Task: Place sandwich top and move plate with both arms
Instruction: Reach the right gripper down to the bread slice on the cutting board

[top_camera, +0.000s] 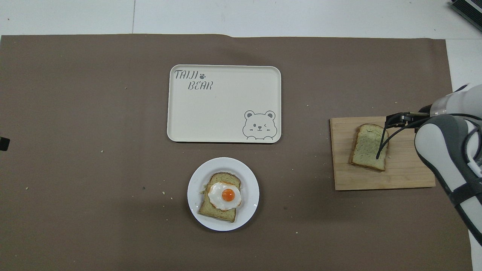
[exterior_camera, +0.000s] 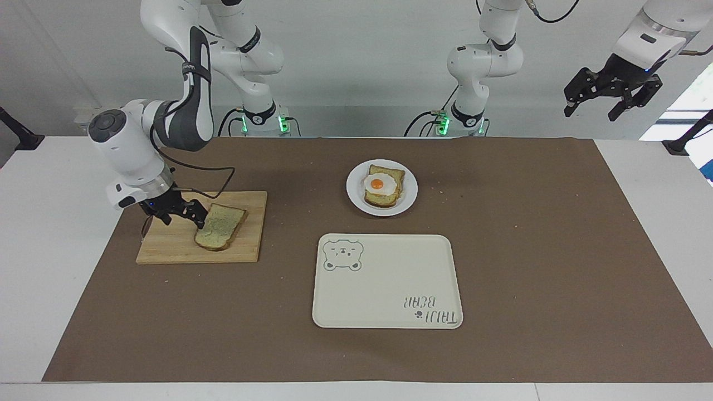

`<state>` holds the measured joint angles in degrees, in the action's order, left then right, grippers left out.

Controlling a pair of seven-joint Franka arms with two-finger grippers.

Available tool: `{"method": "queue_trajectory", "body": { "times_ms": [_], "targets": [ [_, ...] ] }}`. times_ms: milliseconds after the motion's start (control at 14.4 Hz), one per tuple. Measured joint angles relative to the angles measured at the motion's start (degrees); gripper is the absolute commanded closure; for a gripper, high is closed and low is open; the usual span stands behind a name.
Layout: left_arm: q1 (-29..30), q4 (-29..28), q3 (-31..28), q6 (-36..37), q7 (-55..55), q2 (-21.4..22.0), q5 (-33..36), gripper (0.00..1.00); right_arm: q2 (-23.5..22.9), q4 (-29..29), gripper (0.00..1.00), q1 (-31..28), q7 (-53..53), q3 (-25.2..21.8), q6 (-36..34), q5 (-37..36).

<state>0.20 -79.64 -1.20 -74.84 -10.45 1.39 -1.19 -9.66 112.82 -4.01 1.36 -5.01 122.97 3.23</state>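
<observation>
The sandwich top (exterior_camera: pixel 220 226) lies flat on a wooden cutting board (exterior_camera: pixel 184 245) toward the right arm's end of the surface (exterior_camera: pixel 529 250), which is covered by a brown mat. The right pincer (exterior_camera: pixel 177 214) is over the board, just beside the slice on the edge facing the right arm's end; its black fingers are spread apart and released, though whether a fingertip actually touches the bread cannot be told. From overhead, the right arm's white and grey forearm (top_camera: pixel 448 150) comes in over the board's edge and a black cable hangs across the slice (top_camera: pixel 371 146). The plate (exterior_camera: pixel 408 192) sits near the middle of the surface, carrying stacked bread with a fried egg (exterior_camera: pixel 381 183) on top. The cream tray (exterior_camera: pixel 387 281) with a bear drawing lies just beside the plate, farther from the robots. The left pincer (exterior_camera: pixel 611 92) waits raised high over the left arm's end of the surface, its fingers spread open and holding nothing.
</observation>
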Motion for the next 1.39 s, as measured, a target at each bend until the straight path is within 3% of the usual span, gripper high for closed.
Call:
{"method": "queue_trajectory", "body": {
  "times_ms": [487,766,1184,1323,1393],
  "targets": [
    [0.0,0.0,-0.4,0.0,0.0,0.0,0.0,0.00,-1.1,4.2,0.00,0.0,0.0,0.0,4.6,0.3],
    [0.0,0.0,-0.4,0.0,0.0,0.0,0.0,0.00,-1.9,7.9,0.00,0.0,-0.1,0.1,7.8,6.1],
    [0.0,0.0,-0.4,0.0,0.0,0.0,0.0,0.00,-1.9,9.1,0.00,-0.2,-0.1,-0.2,8.8,6.8],
    [0.0,0.0,-0.4,0.0,0.0,0.0,0.0,0.00,-1.9,9.2,0.17,-0.2,-0.1,-0.2,8.8,6.8],
    [0.0,0.0,-0.4,0.0,0.0,0.0,0.0,0.00,-2.0,9.2,0.36,-0.2,-0.1,-0.2,8.8,6.8]
  ]
}}
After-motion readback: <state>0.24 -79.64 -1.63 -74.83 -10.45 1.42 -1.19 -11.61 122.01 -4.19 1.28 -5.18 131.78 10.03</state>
